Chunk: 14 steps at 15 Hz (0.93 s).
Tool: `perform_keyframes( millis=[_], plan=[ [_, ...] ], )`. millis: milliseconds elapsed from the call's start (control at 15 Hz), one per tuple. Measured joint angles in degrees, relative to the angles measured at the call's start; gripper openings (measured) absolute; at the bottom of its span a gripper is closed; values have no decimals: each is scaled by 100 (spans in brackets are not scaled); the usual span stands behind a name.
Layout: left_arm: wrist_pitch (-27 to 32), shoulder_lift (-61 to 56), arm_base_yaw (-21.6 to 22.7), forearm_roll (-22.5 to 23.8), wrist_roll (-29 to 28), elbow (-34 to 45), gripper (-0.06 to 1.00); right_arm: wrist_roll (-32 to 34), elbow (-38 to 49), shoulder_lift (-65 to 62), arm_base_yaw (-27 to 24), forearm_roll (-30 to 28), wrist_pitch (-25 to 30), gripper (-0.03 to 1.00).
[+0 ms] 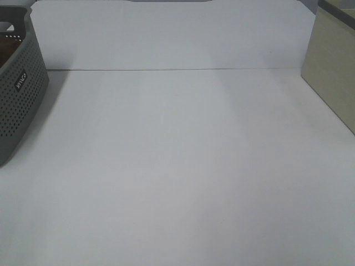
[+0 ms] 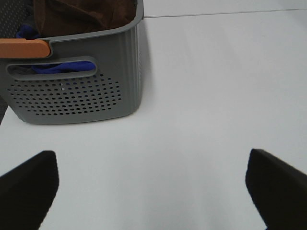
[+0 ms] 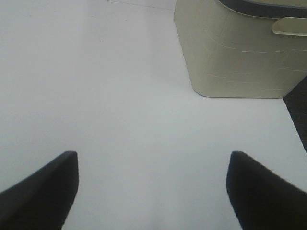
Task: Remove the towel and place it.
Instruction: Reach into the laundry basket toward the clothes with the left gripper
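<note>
The dark brown towel lies bunched inside the grey perforated basket, seen in the left wrist view; a blue cloth shows through the basket's handle slot. In the exterior high view only the basket's side shows at the far left edge, with a sliver of brown inside. My left gripper is open and empty, well short of the basket over bare table. My right gripper is open and empty over bare table. Neither arm shows in the exterior high view.
A cream-coloured bin stands at the table's right side and also shows at the right edge of the exterior high view. The basket has an orange handle piece. The white table spreads between the two containers.
</note>
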Motion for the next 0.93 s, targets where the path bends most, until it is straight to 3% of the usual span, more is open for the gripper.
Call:
perform_keyframes(
  millis=[933],
  plan=[
    [17, 0, 0, 0, 0, 0, 99, 0, 0, 0, 0, 0, 0, 81]
  ],
)
